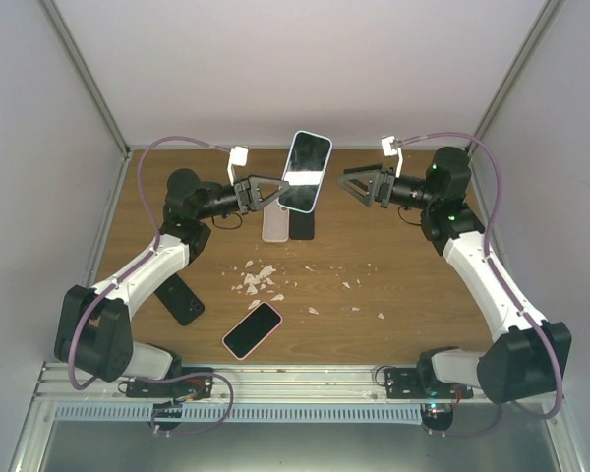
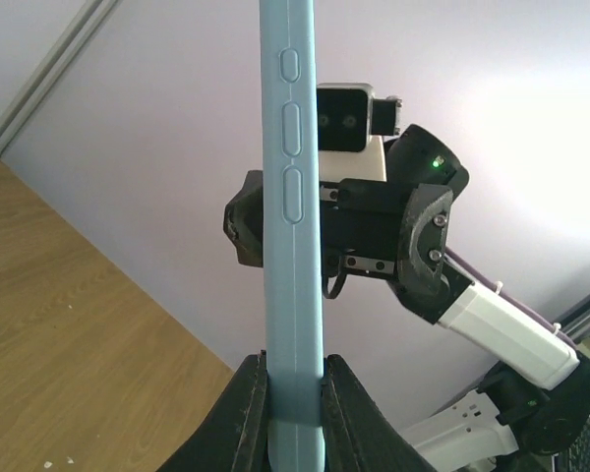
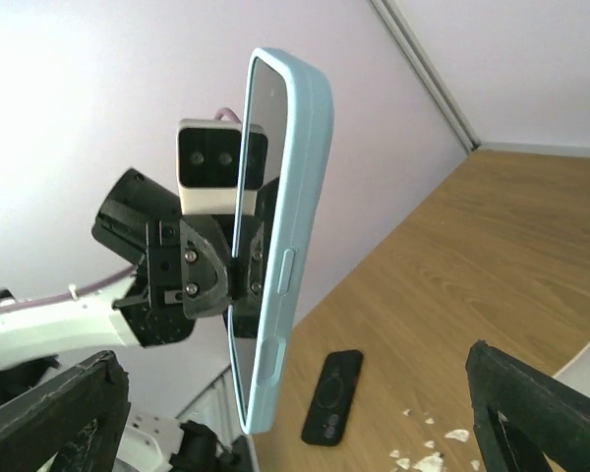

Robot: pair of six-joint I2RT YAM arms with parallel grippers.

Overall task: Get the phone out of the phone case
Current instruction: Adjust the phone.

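Seen from above, a wooden desk (image 1: 403, 285) fills the middle of the frame, enclosed by pale walls. My two arms rise from the bottom edge. The left arm (image 1: 147, 270) bends up the left side and the right arm (image 1: 482, 275) up the right, both reaching toward the upper centre.

Between them, in the upper centre of the overhead view, the phone (image 1: 308, 162) hangs in the air above the desk, its dark screen catching a bar of glare. It sits fully inside its light blue phone case (image 2: 293, 246). The left wrist view shows the case edge-on, a tall strip with three side buttons, and no gap between shell and phone that I can make out.

The left pincer (image 1: 281, 193) is clenched on the lower end of the cased phone, one finger on each face. The right pincer (image 1: 349, 184) is released, its jaws spread wide, just to the right of the phone and not touching it.

I judge the task to be at an early stage: the phone is lifted and presented, but the separation has not begun. What is left is for the right pincer to peel or push the case away.

Lower in the frame lie a pink-edged phone (image 1: 252, 330) and a black phone (image 1: 182, 299). A pale slab (image 1: 274, 226) and a dark slab (image 1: 301, 226) rest directly below the raised phone. Small white scraps (image 1: 261, 280) are scattered mid-desk.
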